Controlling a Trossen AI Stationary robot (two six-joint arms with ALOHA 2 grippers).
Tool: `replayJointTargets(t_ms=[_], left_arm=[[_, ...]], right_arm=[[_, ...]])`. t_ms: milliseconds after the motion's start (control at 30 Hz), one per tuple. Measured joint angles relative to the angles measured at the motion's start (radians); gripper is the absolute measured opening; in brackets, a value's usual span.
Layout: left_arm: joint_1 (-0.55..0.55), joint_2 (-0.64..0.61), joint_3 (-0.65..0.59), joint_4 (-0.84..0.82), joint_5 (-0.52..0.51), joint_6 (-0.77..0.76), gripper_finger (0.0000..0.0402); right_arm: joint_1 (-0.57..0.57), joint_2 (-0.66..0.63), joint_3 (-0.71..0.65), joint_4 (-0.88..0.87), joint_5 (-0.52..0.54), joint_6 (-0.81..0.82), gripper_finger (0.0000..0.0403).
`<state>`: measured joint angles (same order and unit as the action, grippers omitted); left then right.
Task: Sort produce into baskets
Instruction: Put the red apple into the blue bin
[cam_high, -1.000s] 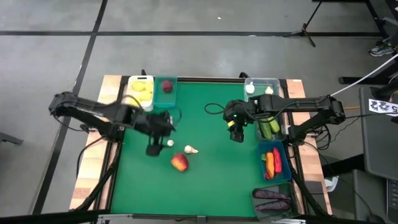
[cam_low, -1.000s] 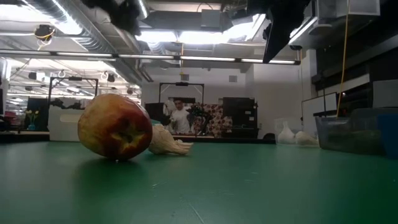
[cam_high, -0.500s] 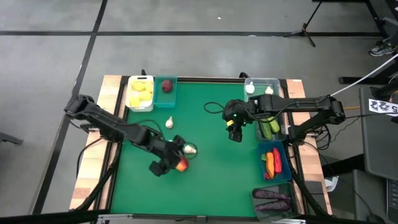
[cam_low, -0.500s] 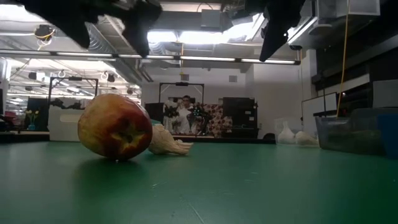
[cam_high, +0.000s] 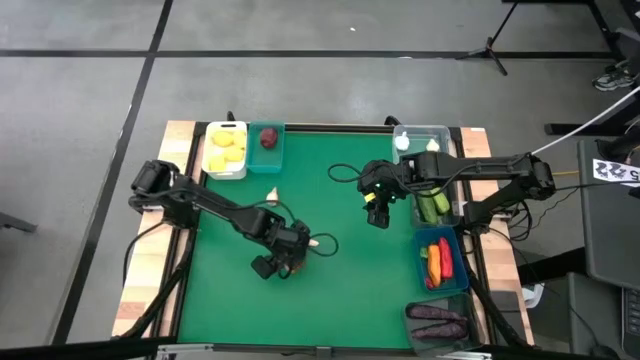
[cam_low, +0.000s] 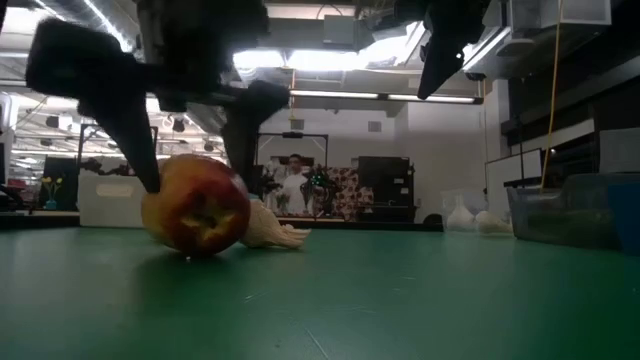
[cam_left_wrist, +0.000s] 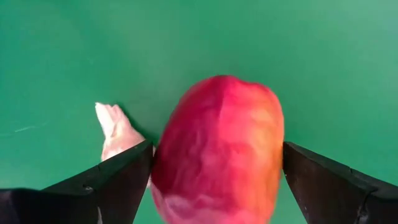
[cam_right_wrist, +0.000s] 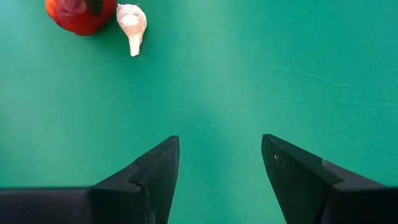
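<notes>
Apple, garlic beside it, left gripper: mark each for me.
apple (cam_left_wrist: 217, 149), left wrist view, middle of its red skin
garlic bulb (cam_right_wrist: 132, 23), right wrist view, its body
left gripper (cam_low: 190, 165), low view, between its fingertips

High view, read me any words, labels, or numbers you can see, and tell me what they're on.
White tag with black marks on the dark stand right of the table: too blurred to read.
Baskets, produce, green mat and both arms: no readable text.
</notes>
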<state>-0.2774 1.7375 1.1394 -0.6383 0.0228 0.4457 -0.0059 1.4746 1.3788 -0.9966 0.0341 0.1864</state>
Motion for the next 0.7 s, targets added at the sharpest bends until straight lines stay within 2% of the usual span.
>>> replayJointTargets(t_ms=[367, 700], left_arm=[[0.044, 0.064, 0.003, 0.033, 0.102, -0.016, 0.0348], [0.041, 0.109, 0.002, 0.039, 0.112, -0.019, 0.0348]], right_arm=[[0.0, 0.0, 0.0, -0.001, 0.0, 0.0, 0.0227], [0.0, 0.0, 0.0, -0.001, 0.0, 0.0, 0.0227]])
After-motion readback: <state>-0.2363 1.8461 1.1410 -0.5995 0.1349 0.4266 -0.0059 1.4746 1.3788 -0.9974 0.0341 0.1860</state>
